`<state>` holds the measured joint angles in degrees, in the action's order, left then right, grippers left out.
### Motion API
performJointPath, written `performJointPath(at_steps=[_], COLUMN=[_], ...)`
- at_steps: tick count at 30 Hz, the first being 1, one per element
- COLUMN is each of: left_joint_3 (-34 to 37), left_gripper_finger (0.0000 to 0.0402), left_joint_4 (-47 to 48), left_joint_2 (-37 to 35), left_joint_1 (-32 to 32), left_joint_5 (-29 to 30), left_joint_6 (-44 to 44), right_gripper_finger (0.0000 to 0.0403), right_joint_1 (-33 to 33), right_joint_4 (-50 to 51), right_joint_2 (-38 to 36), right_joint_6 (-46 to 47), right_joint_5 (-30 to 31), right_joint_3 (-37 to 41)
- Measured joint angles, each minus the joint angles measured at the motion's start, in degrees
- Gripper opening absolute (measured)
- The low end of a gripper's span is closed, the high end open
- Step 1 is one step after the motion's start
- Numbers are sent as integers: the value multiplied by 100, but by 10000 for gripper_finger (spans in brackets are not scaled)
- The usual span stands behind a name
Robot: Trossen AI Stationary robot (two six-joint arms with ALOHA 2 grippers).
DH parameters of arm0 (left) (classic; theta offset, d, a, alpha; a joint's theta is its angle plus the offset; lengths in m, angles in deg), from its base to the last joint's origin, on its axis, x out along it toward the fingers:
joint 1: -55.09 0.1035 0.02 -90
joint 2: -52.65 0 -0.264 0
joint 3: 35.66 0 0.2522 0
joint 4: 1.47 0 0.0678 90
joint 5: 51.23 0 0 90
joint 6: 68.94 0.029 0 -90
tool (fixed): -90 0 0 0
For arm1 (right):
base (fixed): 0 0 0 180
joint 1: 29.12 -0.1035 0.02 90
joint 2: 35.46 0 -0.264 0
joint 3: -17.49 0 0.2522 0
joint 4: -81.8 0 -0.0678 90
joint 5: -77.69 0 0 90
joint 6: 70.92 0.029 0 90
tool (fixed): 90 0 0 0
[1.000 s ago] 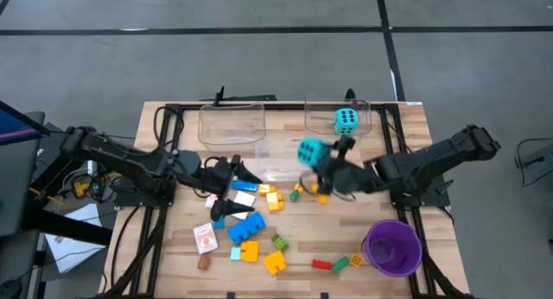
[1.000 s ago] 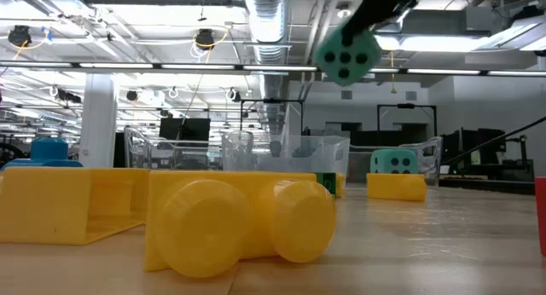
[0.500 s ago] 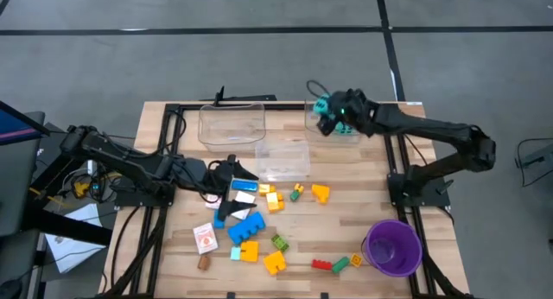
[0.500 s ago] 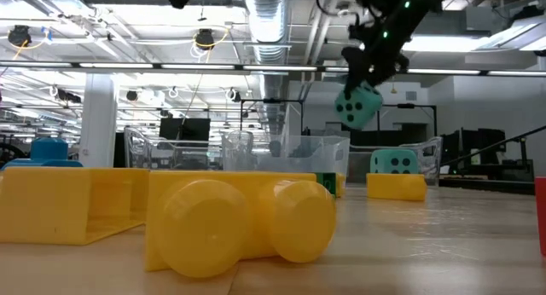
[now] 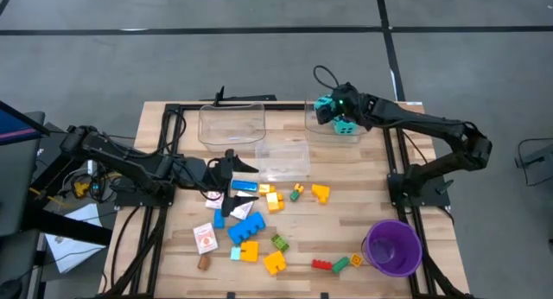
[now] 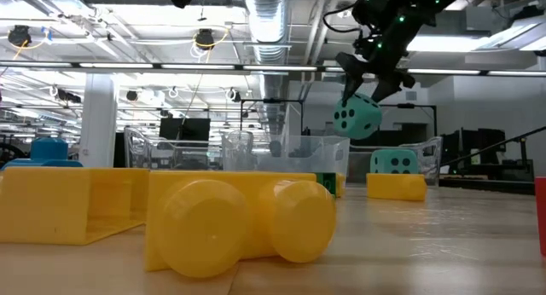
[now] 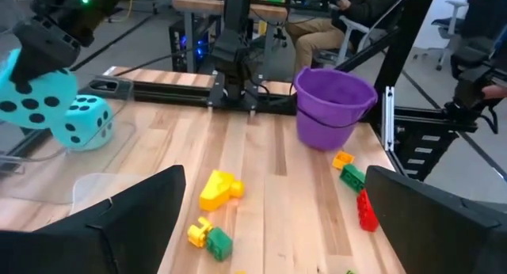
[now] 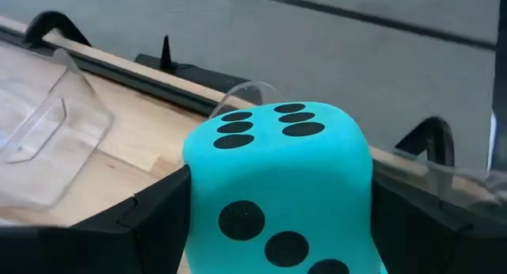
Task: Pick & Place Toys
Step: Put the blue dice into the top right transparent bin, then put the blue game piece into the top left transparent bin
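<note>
Since a second ago my right gripper [image 5: 327,109] has carried a die [image 6: 357,118] from mid-table to above the far right bin [image 5: 367,126].
I grip it high so it drops clear of the rim; a second die [image 5: 346,128] already lies inside; my left gripper [image 5: 244,165] waits wide open over the bricks [image 5: 245,227].

We see lab or workshop: exposed ceiling ducts [image 6: 273,26], hanging lamps [image 6: 203,37], grey concrete floor [image 5: 173,57], metal-framed wooden workbench [image 5: 181,247].
</note>
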<state>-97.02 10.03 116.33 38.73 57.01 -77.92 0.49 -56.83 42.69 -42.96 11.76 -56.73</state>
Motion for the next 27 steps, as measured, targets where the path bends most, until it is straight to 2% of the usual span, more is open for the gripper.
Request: performJointPath(at_steps=[4,9,15,19,27], left_joint_3=[2,2,2,2,4], left_gripper_finger=[384,386,386,384,386], left_joint_4=[-57,-81,-60,2,67], left_joint_2=[0,1,-33,-31,-31], left_joint_1=[0,0,-2,-2,-15], left_joint_5=[0,1,0,0,0], left_joint_6=[161,260,262,256,-20], right_gripper_finger=[312,317,356,392,397], right_joint_1=[-25,-95,-98,-62,-86], right_joint_4=[57,-4,-350,-406,-490], right_joint_2=[45,495,1094,1189,1078], right_joint_6=[414,808,761,672,620], right_joint_5=[69,343,456,644,726], right_joint_3=[0,6,6,4,1])
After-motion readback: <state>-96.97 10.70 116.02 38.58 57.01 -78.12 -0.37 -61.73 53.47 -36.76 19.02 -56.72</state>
